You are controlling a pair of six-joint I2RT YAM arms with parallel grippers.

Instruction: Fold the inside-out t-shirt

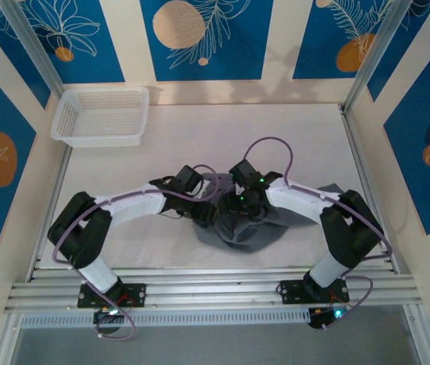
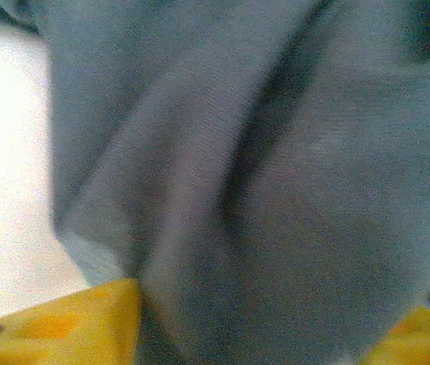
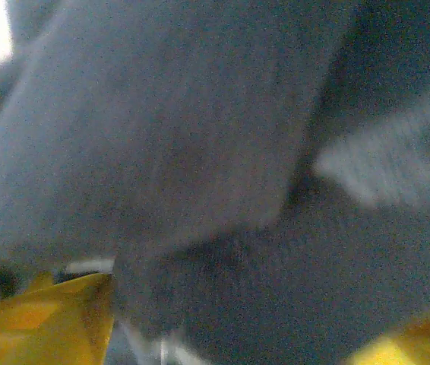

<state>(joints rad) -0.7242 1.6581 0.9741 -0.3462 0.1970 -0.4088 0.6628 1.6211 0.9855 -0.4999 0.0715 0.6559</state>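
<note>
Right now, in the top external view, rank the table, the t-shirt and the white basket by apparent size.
1. table, by far.
2-3. t-shirt and white basket look about alike; the shirt is bunched and partly hidden under the arms, so unranked.

White table (image 1: pixel 200 137), pale and matte, with walls on three sides. Carries a dark grey t-shirt (image 1: pixel 249 234) near the front edge, a little right of centre, crumpled into a heap, with one flap trailing off to the right. Holds a white mesh basket (image 1: pixel 99 140) upright in the far left corner, well apart from the shirt.
</note>
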